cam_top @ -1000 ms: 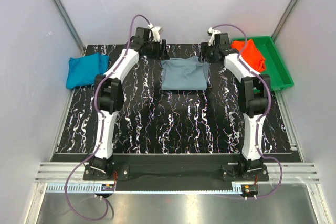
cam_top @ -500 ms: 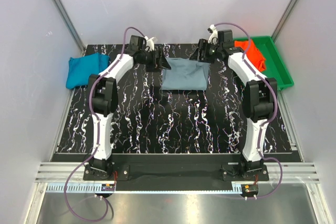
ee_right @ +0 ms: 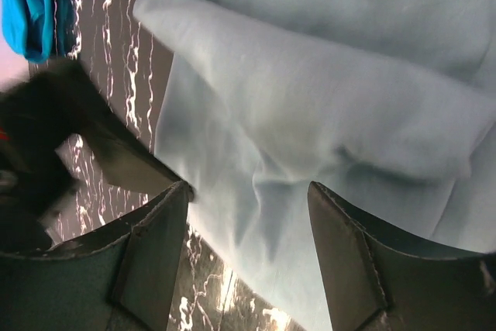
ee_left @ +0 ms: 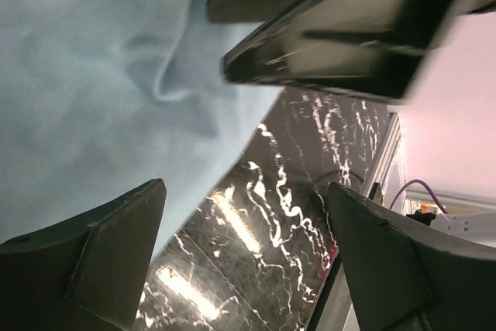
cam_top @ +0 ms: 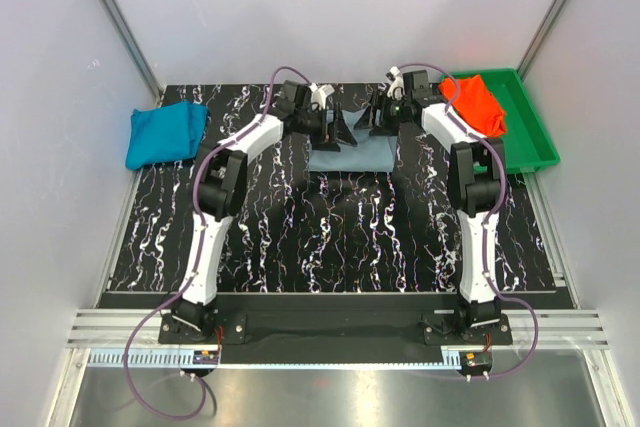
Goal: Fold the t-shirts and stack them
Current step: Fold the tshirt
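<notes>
Both arms have swung in from the far corners of the grey shirt [cam_top: 352, 159] at the table's [cam_top: 300, 237] far middle, and with the left gripper [cam_top: 338, 133] and right gripper [cam_top: 378, 123] now spread and empty over shorter, doubled cloth, this fold looks laid.
</notes>
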Motion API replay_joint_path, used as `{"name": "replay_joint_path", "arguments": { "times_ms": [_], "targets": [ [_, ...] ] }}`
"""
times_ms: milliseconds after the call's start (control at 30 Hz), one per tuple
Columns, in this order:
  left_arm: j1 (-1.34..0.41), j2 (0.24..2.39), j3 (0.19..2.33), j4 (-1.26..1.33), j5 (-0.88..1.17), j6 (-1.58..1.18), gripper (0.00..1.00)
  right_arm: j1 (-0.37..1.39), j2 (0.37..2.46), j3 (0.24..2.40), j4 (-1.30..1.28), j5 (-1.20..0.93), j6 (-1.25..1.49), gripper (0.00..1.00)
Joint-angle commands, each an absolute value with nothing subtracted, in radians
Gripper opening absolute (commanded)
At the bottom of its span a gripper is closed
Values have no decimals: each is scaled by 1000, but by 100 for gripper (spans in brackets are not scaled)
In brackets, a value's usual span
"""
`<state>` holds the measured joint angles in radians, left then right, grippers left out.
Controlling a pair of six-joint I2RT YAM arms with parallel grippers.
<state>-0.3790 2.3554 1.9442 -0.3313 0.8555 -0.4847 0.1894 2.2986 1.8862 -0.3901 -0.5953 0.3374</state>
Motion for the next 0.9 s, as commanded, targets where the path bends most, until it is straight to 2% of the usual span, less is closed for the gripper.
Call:
{"name": "replay_joint_path", "arguments": {
  "times_ms": [0,400,733,867],
  "targets": [
    [-382,2405,1979,-293,847,-525,91,183,2342,1988,-368,-617,353,70],
    [-406,2474,1999,-305,778,-565,90,160,2624,2355,-405,-549,377,72],
    [-410,2422,2082,-374,710,-427,93,149,2559,2298,-449,-466,246,72],
    [-410,2317,2108,-429,680,-364,95,150,2490,2324,-442,-443,190,73]
  ]
}}
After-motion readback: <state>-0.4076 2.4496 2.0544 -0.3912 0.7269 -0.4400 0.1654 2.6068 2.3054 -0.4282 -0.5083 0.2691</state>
